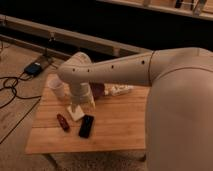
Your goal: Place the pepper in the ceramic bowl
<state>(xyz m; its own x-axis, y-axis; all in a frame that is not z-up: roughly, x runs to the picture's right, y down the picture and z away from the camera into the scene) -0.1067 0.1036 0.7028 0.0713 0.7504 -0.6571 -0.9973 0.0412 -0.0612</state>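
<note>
The pepper, small, glossy and dark red, lies on the wooden table near its front left. The ceramic bowl, dull maroon, stands at the back of the table, partly hidden behind my arm. My gripper hangs down from the wrist between the bowl and a pale cup, above and to the right of the pepper and apart from it. It sits well above a cream block.
A black slab lies right of the pepper. A pale translucent cup stands at the back left. A white object lies right of the bowl. Cables and a blue box lie on the floor to the left.
</note>
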